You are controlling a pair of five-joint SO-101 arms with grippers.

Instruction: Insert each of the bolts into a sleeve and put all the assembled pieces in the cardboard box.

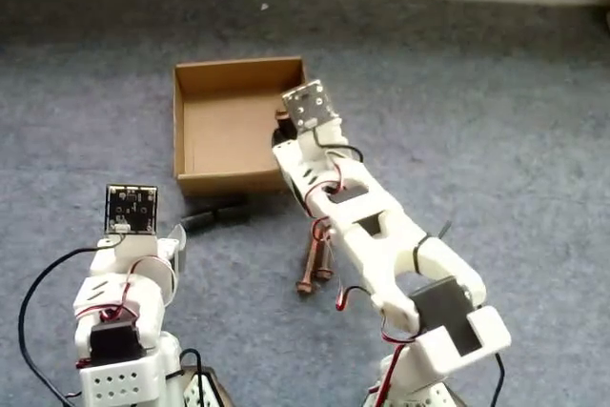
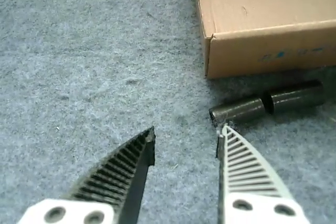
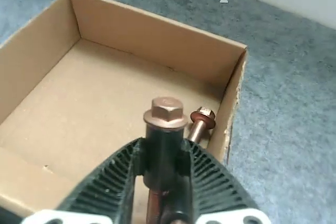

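Observation:
My right gripper (image 3: 163,148) is shut on a dark sleeve (image 3: 161,163) with a copper bolt (image 3: 166,113) standing in it, held above the floor of the cardboard box (image 3: 157,30). A second copper bolt (image 3: 202,120) leans by the box wall behind it. In the high view the right gripper (image 1: 283,132) hangs over the right rim of the box (image 1: 205,71). Two dark sleeves (image 2: 239,111) (image 2: 294,97) lie end to end on the carpet just outside the box (image 2: 262,51). My left gripper (image 2: 187,135) is open, one fingertip close beside the nearer sleeve.
Loose copper bolts (image 1: 315,259) lie on the grey carpet under the right arm, partly covered by it. In the high view the sleeves (image 1: 214,213) lie between the box front and the left gripper (image 1: 173,238). Open carpet stretches to the left and right of the box.

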